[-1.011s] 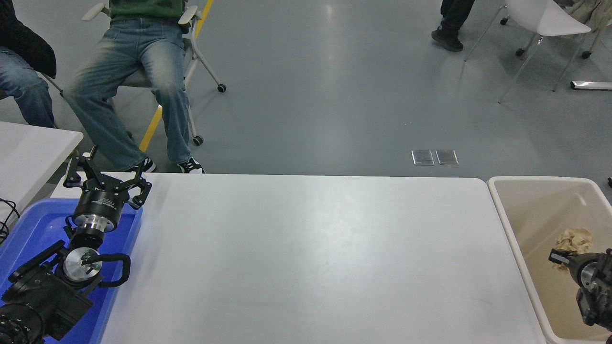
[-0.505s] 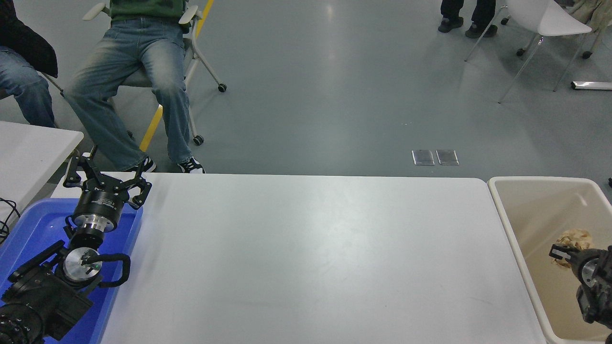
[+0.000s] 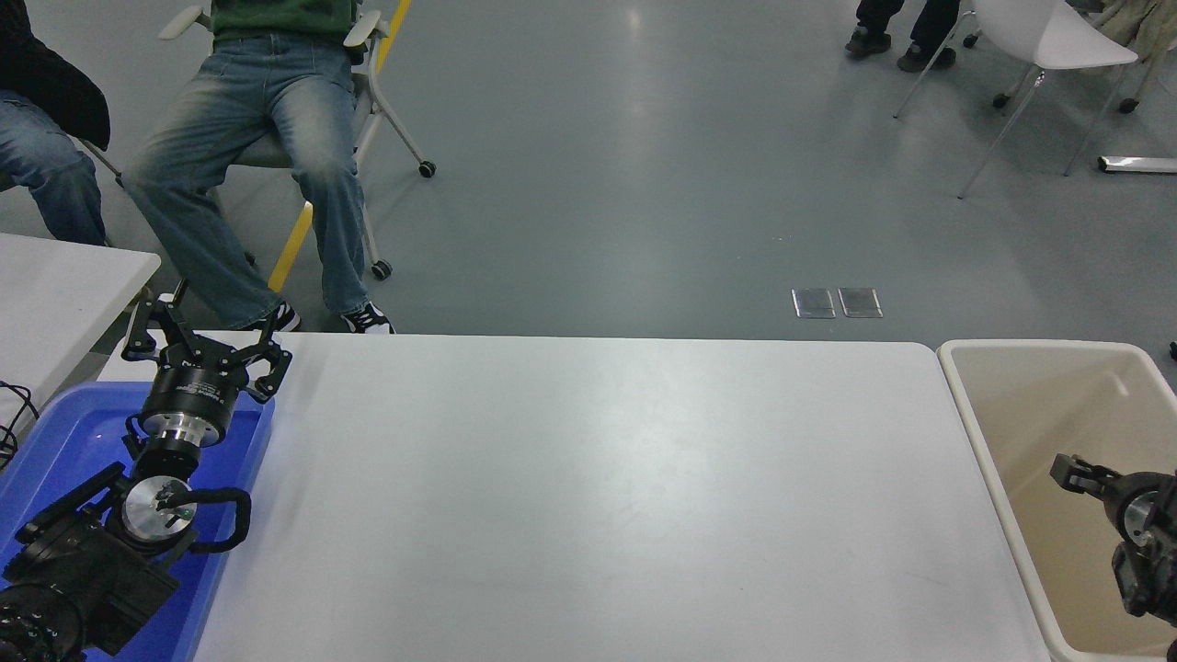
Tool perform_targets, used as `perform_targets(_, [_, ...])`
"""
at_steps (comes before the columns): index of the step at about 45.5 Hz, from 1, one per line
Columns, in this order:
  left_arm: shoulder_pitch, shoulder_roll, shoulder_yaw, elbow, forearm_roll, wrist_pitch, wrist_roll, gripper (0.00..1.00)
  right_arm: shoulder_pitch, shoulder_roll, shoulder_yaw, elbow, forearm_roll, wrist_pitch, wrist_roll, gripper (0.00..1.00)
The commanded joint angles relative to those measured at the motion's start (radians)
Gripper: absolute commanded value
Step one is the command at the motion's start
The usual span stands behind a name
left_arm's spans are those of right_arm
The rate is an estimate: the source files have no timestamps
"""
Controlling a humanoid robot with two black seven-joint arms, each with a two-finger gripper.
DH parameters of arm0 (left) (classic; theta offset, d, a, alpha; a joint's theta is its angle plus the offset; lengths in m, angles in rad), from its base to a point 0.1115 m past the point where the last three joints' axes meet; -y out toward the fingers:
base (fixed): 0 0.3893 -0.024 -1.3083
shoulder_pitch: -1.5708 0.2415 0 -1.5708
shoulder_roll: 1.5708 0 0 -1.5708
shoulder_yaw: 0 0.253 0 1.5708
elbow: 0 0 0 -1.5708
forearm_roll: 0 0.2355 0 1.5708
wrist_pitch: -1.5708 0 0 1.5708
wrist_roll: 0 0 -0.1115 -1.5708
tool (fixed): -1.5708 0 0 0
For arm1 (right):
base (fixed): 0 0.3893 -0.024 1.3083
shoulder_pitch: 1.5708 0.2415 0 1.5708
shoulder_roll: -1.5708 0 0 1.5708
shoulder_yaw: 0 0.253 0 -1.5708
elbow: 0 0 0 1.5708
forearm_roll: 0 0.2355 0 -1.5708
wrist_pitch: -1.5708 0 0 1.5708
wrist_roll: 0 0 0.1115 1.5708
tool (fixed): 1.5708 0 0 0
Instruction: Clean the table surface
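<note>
table surface (image 3: 588, 496) stretched leftward from the right gripper (image 3: 1067, 472), which hung over the bin (image 3: 975, 405), grip state unclear; left gripper (image 3: 198, 336) was parked, fingers spread.

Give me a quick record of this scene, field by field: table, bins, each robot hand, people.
table surface: white, nothing lying on it
blue tray: at table's left end, under the left arm
left hand: open, parked above the blue tray's far edge
beige bin: beside table's right end; no contents visible
right hand: over the beige bin; open or shut unclear
people: two seated beyond the far left, one standing top right
</note>
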Motion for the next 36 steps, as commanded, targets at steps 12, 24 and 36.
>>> perform_targets(12, [0.000, 0.000, 0.000, 0.000, -0.001, 0.000, 0.000, 1.00, 0.034, -0.020, 0.004, 0.003, 0.059, 0.016, 0.001, 0.96])
perform_targets(24, [0.000, 0.000, 0.000, 0.000, -0.001, 0.000, 0.000, 1.00, 0.046, -0.025, 0.020, 0.016, 0.134, 0.017, 0.000, 0.97])
perform_targets(36, [0.000, 0.000, 0.000, 0.000, 0.001, -0.001, 0.000, 1.00, 0.114, -0.048, 0.394, 0.164, 0.214, 0.017, 0.006, 0.98])
